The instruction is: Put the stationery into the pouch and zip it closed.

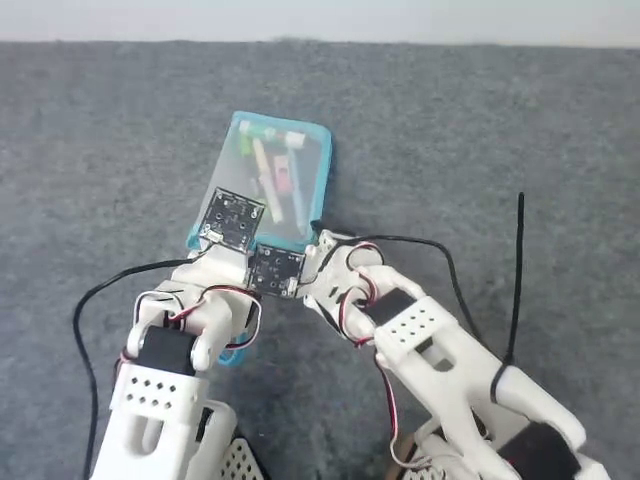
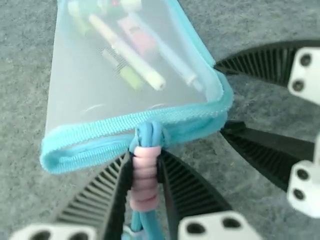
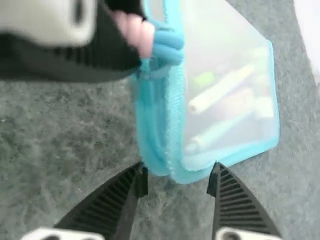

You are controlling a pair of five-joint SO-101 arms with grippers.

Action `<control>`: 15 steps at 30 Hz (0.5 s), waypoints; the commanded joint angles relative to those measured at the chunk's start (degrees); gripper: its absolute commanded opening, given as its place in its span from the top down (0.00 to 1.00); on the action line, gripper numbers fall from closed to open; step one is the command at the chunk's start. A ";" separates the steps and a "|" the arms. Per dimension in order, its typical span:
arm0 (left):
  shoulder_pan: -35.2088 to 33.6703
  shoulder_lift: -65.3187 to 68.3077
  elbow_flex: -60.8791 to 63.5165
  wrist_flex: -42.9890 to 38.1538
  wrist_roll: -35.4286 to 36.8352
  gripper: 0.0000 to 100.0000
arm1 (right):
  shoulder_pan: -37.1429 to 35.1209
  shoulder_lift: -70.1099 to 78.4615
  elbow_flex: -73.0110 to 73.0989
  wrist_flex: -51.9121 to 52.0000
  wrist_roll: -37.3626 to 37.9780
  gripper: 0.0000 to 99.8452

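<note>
A translucent, teal-trimmed zip pouch (image 1: 262, 170) (image 2: 100, 100) (image 3: 225, 60) is held with its near end up off the grey, carpet-like table top (image 1: 500, 130). Its near short edge points toward both arms, and both of their grippers are at that edge. Pens and markers in white, green and pink (image 1: 275, 175) (image 2: 135, 65) (image 3: 220, 95) show through the pouch's clear side, all inside it. The left gripper (image 2: 145, 159) is clamped on the zipper pull, a pink bead on a teal cord (image 2: 145, 175) (image 3: 135, 30). The pull sits partway along the near edge, and the black ribbed fingers (image 2: 120, 175) press it from both sides. The right gripper (image 3: 177, 172) is partly open. Its two black fingers (image 3: 225, 195) straddle the pouch's near corner, tips just beside the teal trim. Whether they press on the fabric cannot be made out. How much of the zip is drawn shut is also unclear.
</note>
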State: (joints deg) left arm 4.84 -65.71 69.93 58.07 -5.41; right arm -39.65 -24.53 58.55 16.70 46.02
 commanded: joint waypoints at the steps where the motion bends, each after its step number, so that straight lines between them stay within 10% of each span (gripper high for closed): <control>1: 0.00 -2.46 -3.30 0.09 -1.58 0.99 | 2.07 1.19 -5.36 -1.19 1.05 0.81; 15: 0.00 -2.46 -4.79 2.73 -1.76 0.99 | 2.24 11.91 -17.41 -1.27 -5.89 0.94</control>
State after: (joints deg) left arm 4.84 -65.80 69.85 60.44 -6.64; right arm -38.68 -12.31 45.89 16.70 43.21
